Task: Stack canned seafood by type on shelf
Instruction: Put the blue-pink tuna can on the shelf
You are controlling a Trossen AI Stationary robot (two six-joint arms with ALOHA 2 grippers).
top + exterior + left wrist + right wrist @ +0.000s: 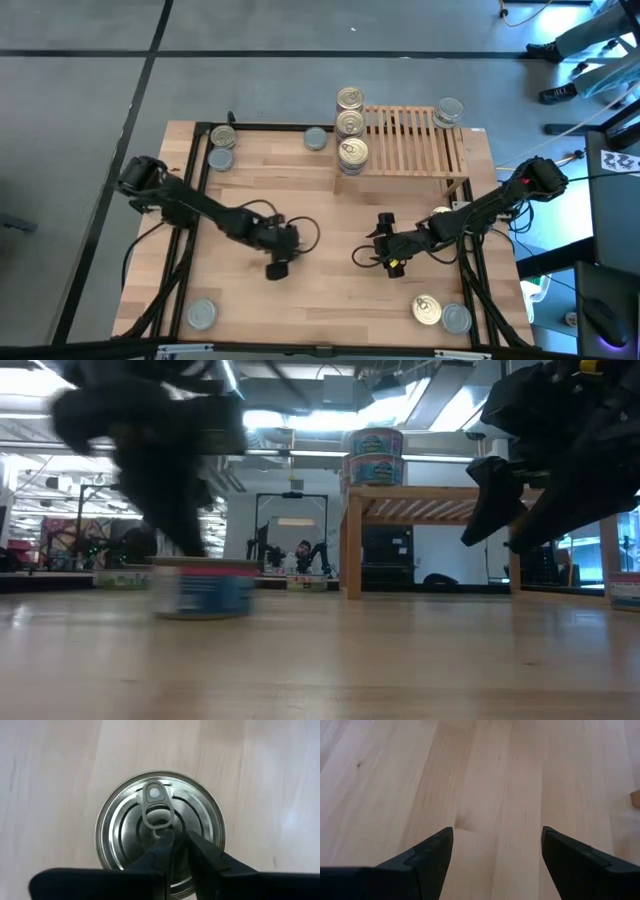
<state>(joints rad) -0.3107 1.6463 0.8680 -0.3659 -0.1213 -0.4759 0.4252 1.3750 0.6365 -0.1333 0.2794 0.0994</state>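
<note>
A tin of canned seafood with a silver pull-tab top stands on the wooden table; it is blurred in the low view. My left gripper is right over it near the table's middle, its fingers almost together. My right gripper hangs open over bare table right of centre, holding nothing. The slatted shelf stands at the far right. Three gold-topped tins sit along its left end, and a silver one sits at its far right corner. My left gripper has its nearly shut fingertips down on the tin's lid, right beside the ring of the pull tab. The fingers come from above, slanting down. The tin stands upright with its base on the table. Whether the tips press on the lid I cannot tell.
Loose tins lie about the table: two at the far left, one by the shelf's left, one at the near left corner, two at the near right. Another shows behind the right arm.
</note>
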